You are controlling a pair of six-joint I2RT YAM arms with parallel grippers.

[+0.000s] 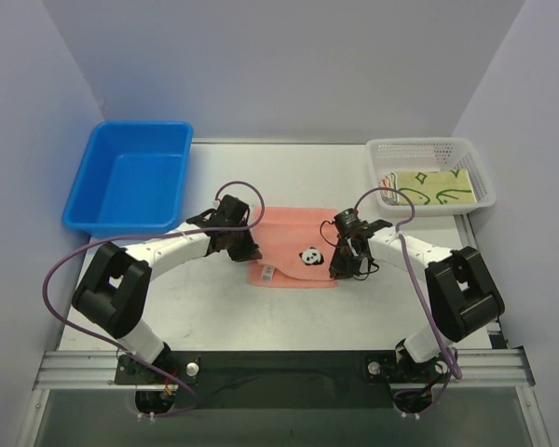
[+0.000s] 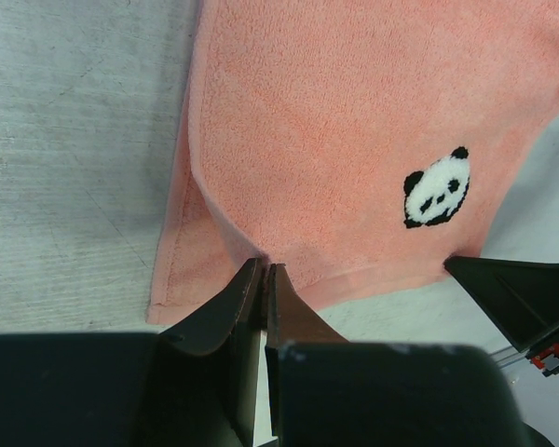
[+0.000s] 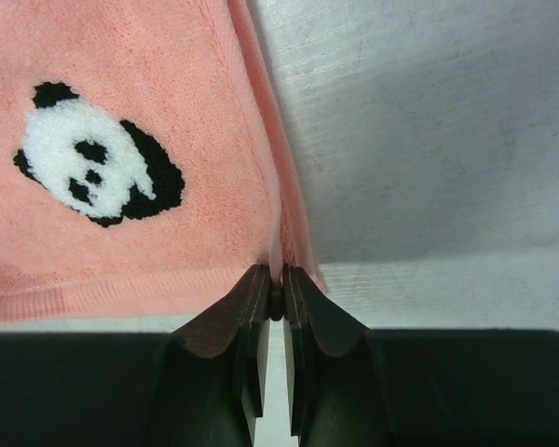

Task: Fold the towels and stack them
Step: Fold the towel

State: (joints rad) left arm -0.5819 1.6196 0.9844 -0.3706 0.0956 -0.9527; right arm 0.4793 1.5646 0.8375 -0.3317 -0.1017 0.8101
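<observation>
Both sets of jaws are pinched shut on the salmon-pink towel [image 1: 293,233] at frame centre on the table [image 1: 214,307]. Left gripper [image 1: 249,251] holds its lower-left edge, right gripper [image 1: 341,268] its lower-right. Panda motif [image 1: 310,255] faces up. A pale green towel [image 1: 435,186] lies in the white basket [image 1: 419,144], upper right.

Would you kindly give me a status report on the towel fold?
Left gripper shut on pink towel, left edge. Right gripper shut on it, right edge. Blue bin, white basket stand clear.
</observation>
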